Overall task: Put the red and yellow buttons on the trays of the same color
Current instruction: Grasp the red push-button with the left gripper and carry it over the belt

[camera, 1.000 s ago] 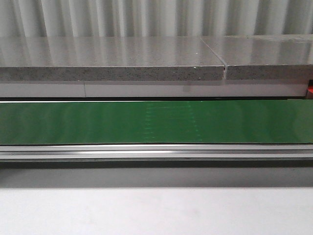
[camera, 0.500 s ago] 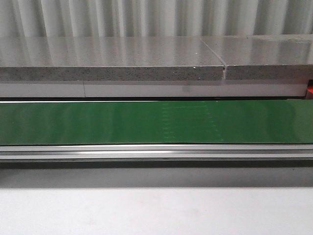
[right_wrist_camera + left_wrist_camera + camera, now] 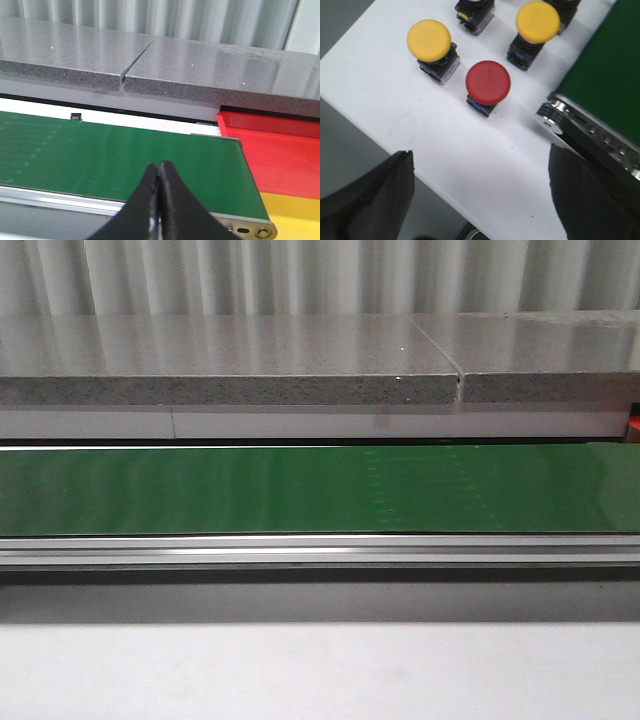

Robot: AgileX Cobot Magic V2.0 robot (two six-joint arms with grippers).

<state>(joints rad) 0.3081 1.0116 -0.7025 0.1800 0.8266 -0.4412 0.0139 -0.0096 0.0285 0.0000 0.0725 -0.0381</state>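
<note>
Left end effector (image 3: pixel 480 200): the two black fingers (image 3: pixel 375 195) stand wide apart with nothing between them, hovering over the near edge of the white table (image 3: pixel 420 135). It looks down on the supply cluster.

Buttons on the white table, all upright on their dark switch bases:
- red round-capped push button (image 3: pixel 488 82), closest to the left end effector and just beside the roller end of the green conveyor belt (image 3: pixel 610 75);
- yellow round-capped push button (image 3: pixel 429 41), near the table's outer edge;
- second yellow push button (image 3: pixel 537 21), next to the belt;
- two further dark switch bodies (image 3: pixel 474 12) beyond them, caps cut off by the frame.

They stand apart from one another, which I judge leaves room for fingers to close round a single cap. None is on the belt yet.

Right end effector (image 3: pixel 159 200): fingers pressed together, holding nothing. It is held level, low over the near rail of the belt, facing across it toward the grey speckled stone ledge (image 3: pixel 200 65).

Trays: red plastic tray (image 3: pixel 280 145) and yellow plastic tray (image 3: pixel 295 215) sit at the belt's far end on the right side, red behind yellow; both show no buttons in the visible parts.

The front view shows only the bare belt (image 3: pixel 320 490) and ledge; neither arm appears there.

Judgement: the layout suggests the left arm feeds the belt and the right sorts at the trays. Task at its start; the red button is the likely first pick.
</note>
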